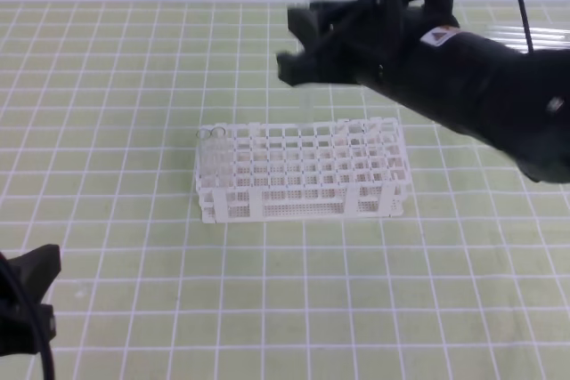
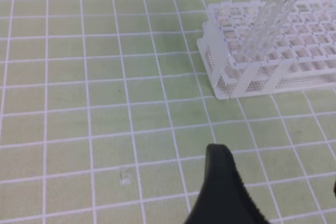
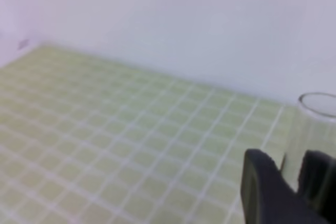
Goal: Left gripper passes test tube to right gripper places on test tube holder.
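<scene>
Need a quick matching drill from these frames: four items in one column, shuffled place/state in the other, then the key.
Items
1. right gripper
2. left gripper
3. test tube holder
4. test tube

Places or states
A. white, standing on the green grid mat mid-table, with clear tubes in its left end
B. upright between black jaws, above the rack
C. low at the near-left corner, holding nothing
D. raised over the rack's far side, closed on glass

Pairs: 1-D, 2-C, 3-A, 4-B
</scene>
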{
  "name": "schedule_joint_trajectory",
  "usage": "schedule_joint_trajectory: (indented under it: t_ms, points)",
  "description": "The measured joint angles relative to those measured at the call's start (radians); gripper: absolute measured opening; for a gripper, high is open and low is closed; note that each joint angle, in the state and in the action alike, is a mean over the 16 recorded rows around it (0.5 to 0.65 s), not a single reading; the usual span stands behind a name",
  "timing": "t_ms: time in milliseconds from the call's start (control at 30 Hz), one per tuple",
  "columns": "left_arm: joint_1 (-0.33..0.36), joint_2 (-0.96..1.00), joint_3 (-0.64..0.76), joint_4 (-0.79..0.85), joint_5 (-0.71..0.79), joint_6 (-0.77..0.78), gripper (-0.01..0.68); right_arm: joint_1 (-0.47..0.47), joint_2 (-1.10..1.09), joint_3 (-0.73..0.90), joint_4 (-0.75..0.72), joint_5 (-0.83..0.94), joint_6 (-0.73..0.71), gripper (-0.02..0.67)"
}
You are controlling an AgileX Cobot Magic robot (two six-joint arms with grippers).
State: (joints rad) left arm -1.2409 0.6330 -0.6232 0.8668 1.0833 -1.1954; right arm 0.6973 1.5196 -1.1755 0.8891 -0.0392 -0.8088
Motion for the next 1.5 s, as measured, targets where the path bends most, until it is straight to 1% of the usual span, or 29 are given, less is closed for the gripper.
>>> schedule_joint_trajectory:
  t_ms: [100, 200, 300, 400, 667, 833, 1267, 1500]
  points:
    - [0.000, 0.000, 0.000, 0.000, 0.000, 0.000, 0.393, 0.035, 0.020, 0.007, -0.131, -0.116, 0.196, 0.102]
    - [0.000, 0.000, 0.000, 0.001, 0.000, 0.001, 0.393, 0.065, 0.046, 0.021, -0.237, -0.224, 0.349, 0.102]
    - [0.000, 0.000, 0.000, 0.001, 0.000, 0.001, 0.393, 0.088, 0.076, 0.039, -0.316, -0.313, 0.449, 0.102]
    - [0.000, 0.000, 0.000, 0.001, 0.000, 0.001, 0.393, 0.105, 0.105, 0.058, -0.374, -0.383, 0.511, 0.102]
    - [0.000, 0.000, 0.000, 0.001, 0.000, 0.000, 0.393, 0.134, 0.159, 0.097, -0.457, -0.495, 0.561, 0.102]
    - [0.000, 0.000, 0.000, 0.001, 0.000, 0.000, 0.393, 0.142, 0.182, 0.100, -0.508, -0.512, 0.574, 0.102]
    - [0.000, -0.001, 0.000, 0.000, -0.002, 0.000, 0.393, 0.143, 0.248, 0.100, -0.634, -0.581, 0.660, 0.102]
    - [0.000, -0.003, 0.000, -0.001, -0.001, -0.001, 0.393, 0.143, 0.280, 0.100, -0.665, -0.591, 0.680, 0.102]
